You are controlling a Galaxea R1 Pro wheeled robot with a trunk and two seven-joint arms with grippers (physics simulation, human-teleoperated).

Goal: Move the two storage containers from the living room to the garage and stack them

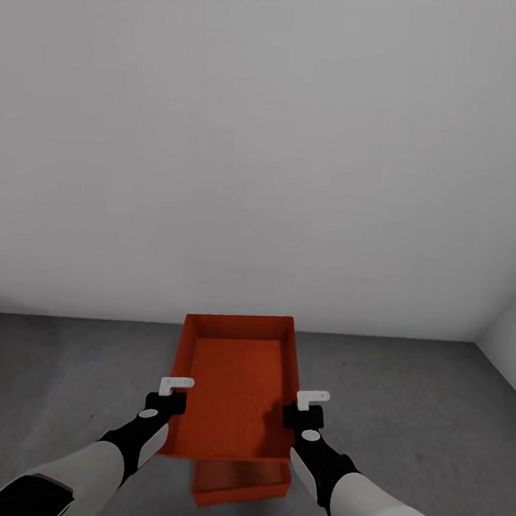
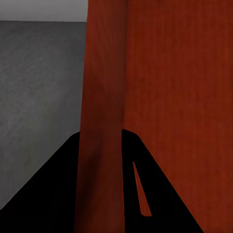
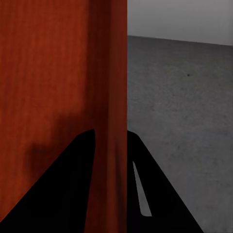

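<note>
Held over the garage floor (image 1: pixel 431 424) above the second bin (image 1: pixel 242 484), the upper bin (image 1: pixel 237 387) looks light and stiff but thin-walled, so the left tool (image 1: pixel 173 394) and right tool (image 1: pixel 307 408) each pinch a long side wall near the rim, a grip likely to slip if tilted.

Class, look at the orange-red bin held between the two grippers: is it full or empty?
Empty. In the head view the held container shows only its bare textured bottom from wall to wall, with nothing lying inside.
</note>
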